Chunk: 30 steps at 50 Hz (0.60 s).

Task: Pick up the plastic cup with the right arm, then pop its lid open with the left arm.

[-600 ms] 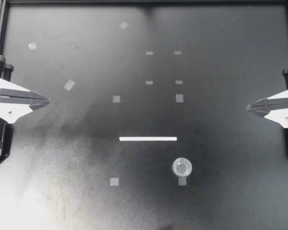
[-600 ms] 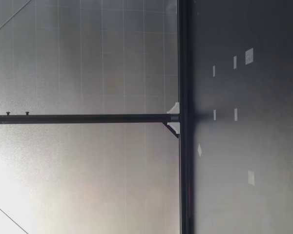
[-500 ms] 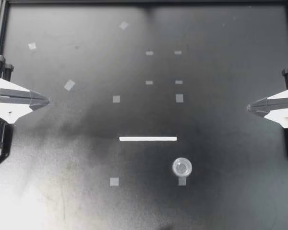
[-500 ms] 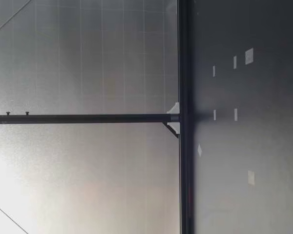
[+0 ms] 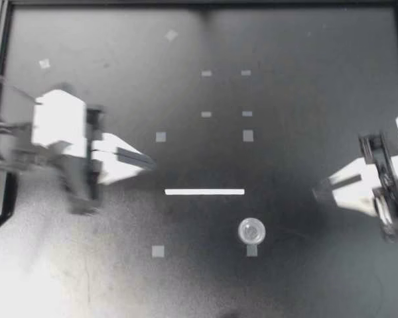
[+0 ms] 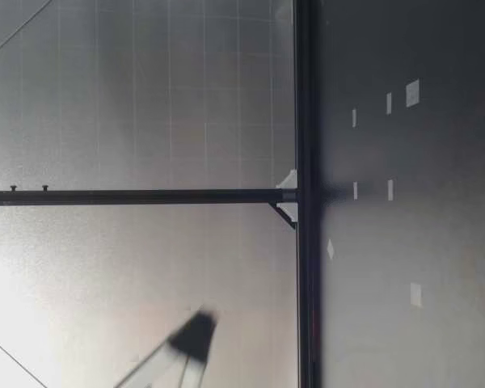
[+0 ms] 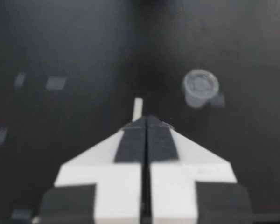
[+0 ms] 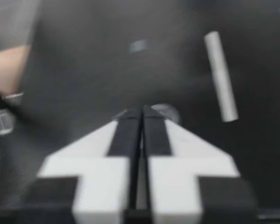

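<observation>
— What has changed at the table?

— Both arms have left the edges. A moment ago they sat parked at the two sides. Now the left gripper (image 5: 146, 159) has swung well in over the table (image 5: 298, 53), and the right gripper (image 5: 322, 191) has come in too, though less far. Both are smeared with motion.

— Fingers?

— Left gripper (image 7: 146, 122): pressed together with no gap and nothing between them. Right gripper (image 8: 141, 110): slightly open, still opening, and empty.

— And the cup?

— The small clear cup (image 5: 251, 231) has not budged. It stands upright, just beside a tape square (image 5: 251, 250). From the left gripper the cup (image 7: 200, 87) lies ahead and off to one side, well apart. It is nearer the right gripper: the cup (image 8: 167, 111) sits just ahead of those tips and is partly hidden behind them.

— Anything else close by?

— A white strip (image 5: 204, 192) lies flat on the table, directly ahead of the left tips and apart from them. Beside the right gripper the white strip (image 8: 220, 75) runs off to one side, farther out than the cup.

— What do you make of it?

— My reading is that this is the reaching-out stage. Nothing has been touched, and the cup is nearest the right tips.
</observation>
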Available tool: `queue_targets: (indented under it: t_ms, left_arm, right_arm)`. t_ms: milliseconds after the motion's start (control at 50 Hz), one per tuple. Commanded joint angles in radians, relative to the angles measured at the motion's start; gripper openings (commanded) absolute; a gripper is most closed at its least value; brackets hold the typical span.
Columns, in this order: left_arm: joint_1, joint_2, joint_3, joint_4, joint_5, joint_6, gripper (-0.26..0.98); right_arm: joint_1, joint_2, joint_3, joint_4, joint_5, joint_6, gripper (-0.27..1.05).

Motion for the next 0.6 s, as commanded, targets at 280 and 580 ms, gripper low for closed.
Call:
queue_targets:
  t_ms: [280,580]
  left_arm:
    - [-0.097,0.469,-0.278,0.037,-0.212,0.005,-0.12]
    - [-0.098,0.503,-0.301,0.041,-0.144,0.003,-0.12]
  right_arm:
    - [0.041,0.106,0.054,0.000,-0.087,0.043,0.64]
    - [0.041,0.462,-0.095,0.003,-0.146,0.043,0.64]
